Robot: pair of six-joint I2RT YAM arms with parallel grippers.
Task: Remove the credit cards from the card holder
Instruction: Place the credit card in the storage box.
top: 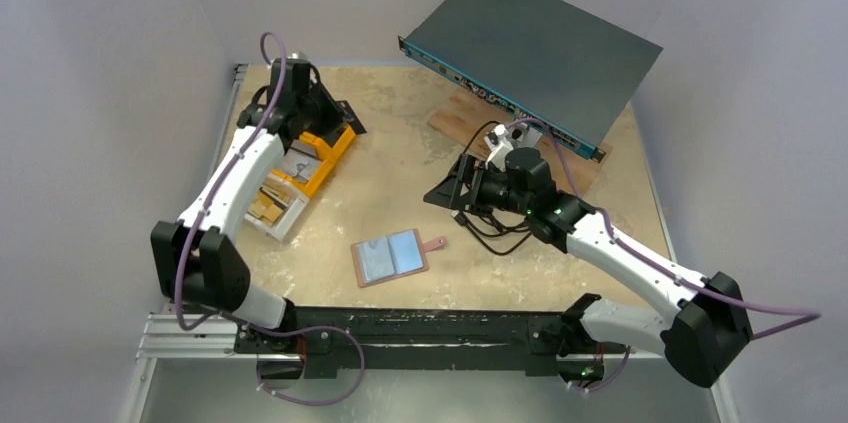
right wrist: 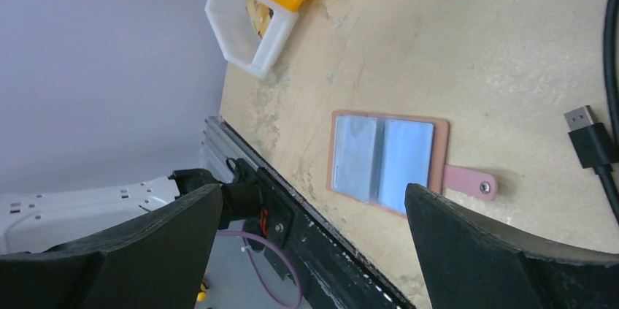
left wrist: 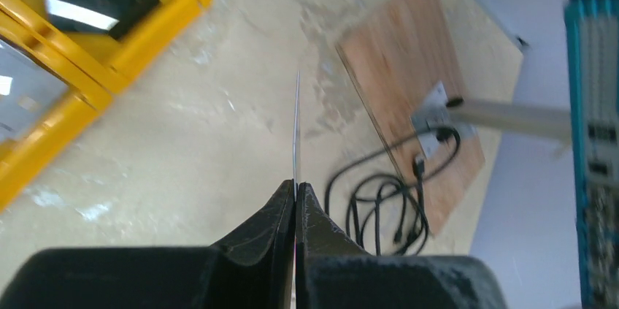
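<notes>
Tan-brown leather card holder (top: 392, 257) lay opened flat on the beige tabletop (top: 380, 193), toward 6 o'clock of the table in the overhead view. Its two pale blue-grey inner panels faced up and its snap strap (top: 435, 243) pointed to 3 o'clock. The left gripper (left wrist: 295, 196), far off at 10 o'clock from the holder, hung over the yellow plastic bin (top: 335, 158). Its black fingers were pinched tight on a thin black credit card (left wrist: 296, 126) seen edge-on and standing upright out of the tips. The right gripper (right wrist: 314, 203) hovered at 2 o'clock from the holder with its fingers spread wide and nothing between them. A white plastic bin (top: 285, 218) sat at 10 o'clock from the holder, just beside the yellow one. Black cables (top: 490, 228) lay coiled at 2 o'clock. A flat dark grey metal box (top: 540, 53) stood at the table's 1 o'clock corner.
</notes>
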